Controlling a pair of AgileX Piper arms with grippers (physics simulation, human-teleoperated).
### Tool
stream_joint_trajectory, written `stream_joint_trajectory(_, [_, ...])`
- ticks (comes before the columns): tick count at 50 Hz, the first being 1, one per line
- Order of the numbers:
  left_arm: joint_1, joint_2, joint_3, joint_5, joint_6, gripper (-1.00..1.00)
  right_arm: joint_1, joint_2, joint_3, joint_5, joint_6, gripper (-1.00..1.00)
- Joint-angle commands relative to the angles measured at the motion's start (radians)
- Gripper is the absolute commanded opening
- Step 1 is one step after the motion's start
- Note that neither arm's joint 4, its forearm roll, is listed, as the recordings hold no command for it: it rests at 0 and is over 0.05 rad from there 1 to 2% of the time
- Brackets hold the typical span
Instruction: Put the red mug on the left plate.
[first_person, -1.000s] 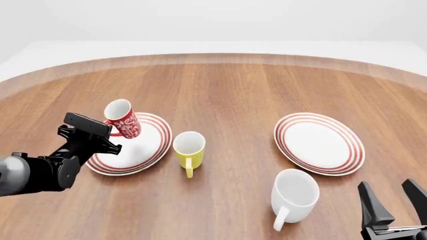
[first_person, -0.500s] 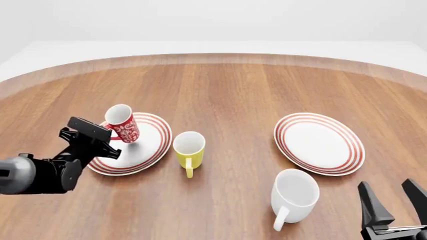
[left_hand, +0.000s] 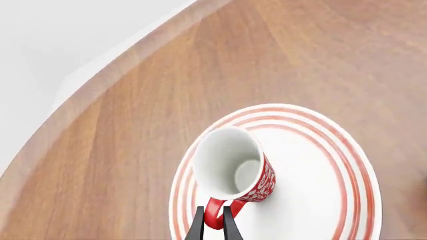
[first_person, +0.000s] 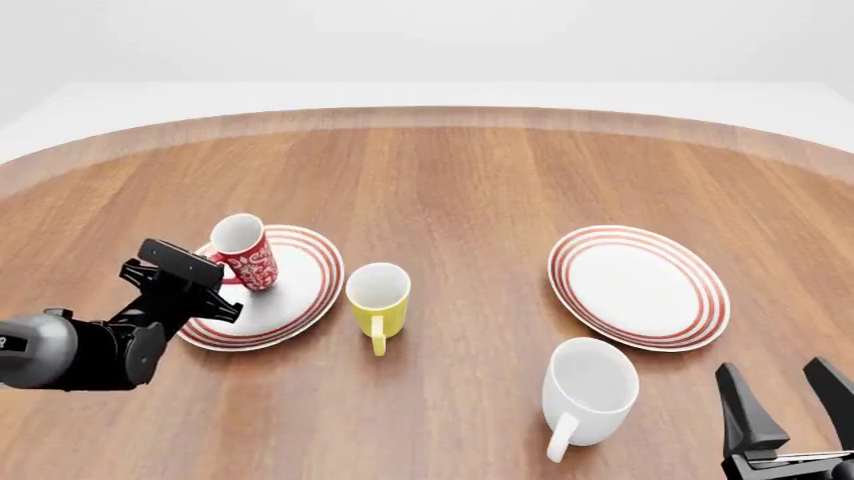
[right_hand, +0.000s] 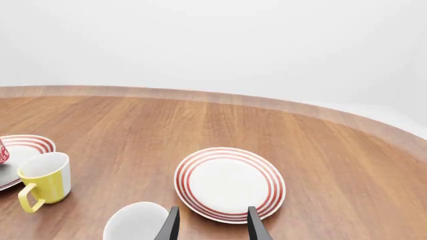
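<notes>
From left: the left gripper (left_hand: 214, 223) pinches the handle of the red mug (first_person: 244, 251), which is tilted just over the left plate (first_person: 296, 290). Next come a yellow mug (first_person: 378, 300), a white mug (first_person: 587, 396) and a second plate (first_person: 639, 287). The right gripper (first_person: 791, 402) is spread wide. No lettering is legible.

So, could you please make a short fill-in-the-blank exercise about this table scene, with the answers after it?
1. The left gripper holds the red mug by its ____.
2. The red mug is over the ____ plate.
3. The mug between the two plates is ____.
4. The right gripper is ____.

Missing words: handle; left; yellow; open
</notes>
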Motion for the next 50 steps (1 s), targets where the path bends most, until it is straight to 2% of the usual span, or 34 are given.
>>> stream_joint_trajectory(1, [0.002,0.014,-0.006,-0.010,0.016,-1.00,0.000,0.000,0.000,0.000,0.000,1.00])
stream_joint_trajectory(17, [0.007,0.055,0.006,-0.052,0.037,-1.00,0.001,0.000,0.000,0.000,0.000,1.00])
stream_joint_trajectory(24, [0.012,0.062,-0.010,-0.030,0.026,-1.00,-0.005,-0.003,-0.001,0.000,0.000,1.00])
stream_joint_trajectory(25, [0.013,0.063,-0.013,-0.025,0.023,1.00,-0.005,-0.004,-0.001,0.002,0.000,1.00])
stream_joint_trajectory(44, [0.013,0.068,-0.019,-0.007,0.006,1.00,-0.003,-0.019,0.000,0.018,-0.001,1.00])
stream_joint_trajectory(50, [0.012,0.055,-0.006,-0.008,0.001,1.00,-0.002,0.002,-0.001,-0.003,-0.001,1.00])
